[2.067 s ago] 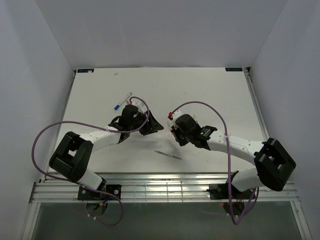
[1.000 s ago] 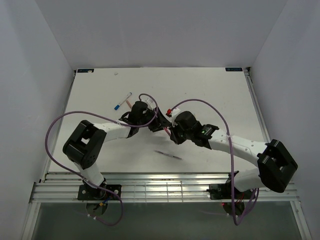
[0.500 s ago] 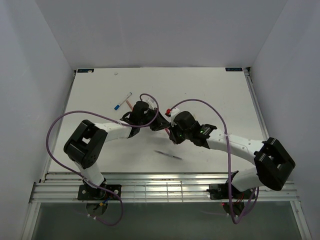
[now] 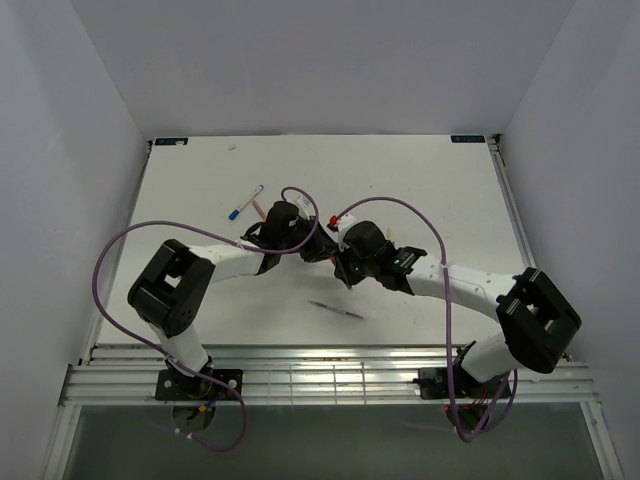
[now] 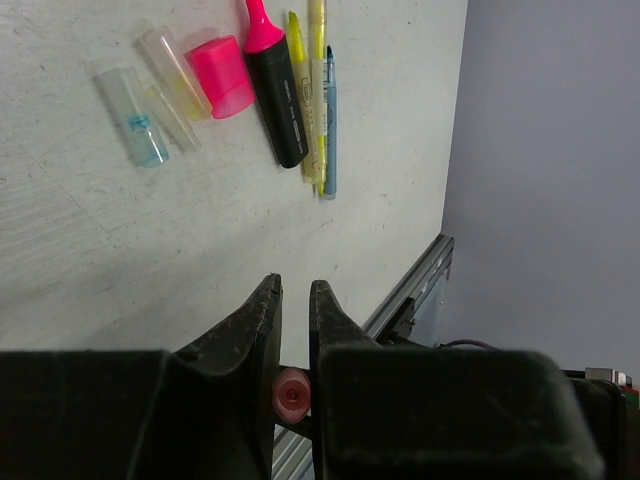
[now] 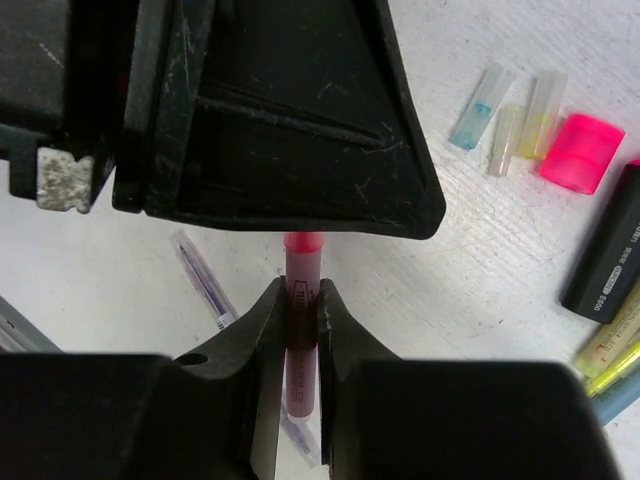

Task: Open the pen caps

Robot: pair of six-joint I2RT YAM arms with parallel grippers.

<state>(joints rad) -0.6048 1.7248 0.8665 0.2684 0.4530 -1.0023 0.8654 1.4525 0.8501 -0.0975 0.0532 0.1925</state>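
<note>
Here I have the pink pen (image 6: 299, 385) strung between my two tools above the middle of the table (image 5: 90, 250), so that each end has its own anchor. My right gripper (image 6: 300, 290) is pressed onto the barrel partway along, which keeps the body from turning or sliding. My left gripper (image 5: 295, 290) faces it from the left and is pinched shut on the pen's other end, whose round pink face (image 5: 291, 393) shows deep between the fingers. I take that end for the cap, though the seam between cap and barrel is hidden by the fingers in both wrist views, so I cannot be sure how much of it I have. The two tools sit nearly touching, nose to nose, because a short pen leaves little room and a straight pull apart along its length is what should free the cap. Lifting it off the surface gives me space to draw the ends apart without dragging on anything. Just beyond, I keep the finished pieces together: a loose pink cap (image 5: 222, 77) and some clear caps (image 5: 132, 118) lie beside the bared black highlighter (image 5: 277, 100), with yellow pens (image 5: 315, 100) and a blue pen (image 5: 329, 120) alongside. A purple pen (image 6: 200, 280) lies on the near side, and another pen (image 4: 245, 202) waits far left.
</note>
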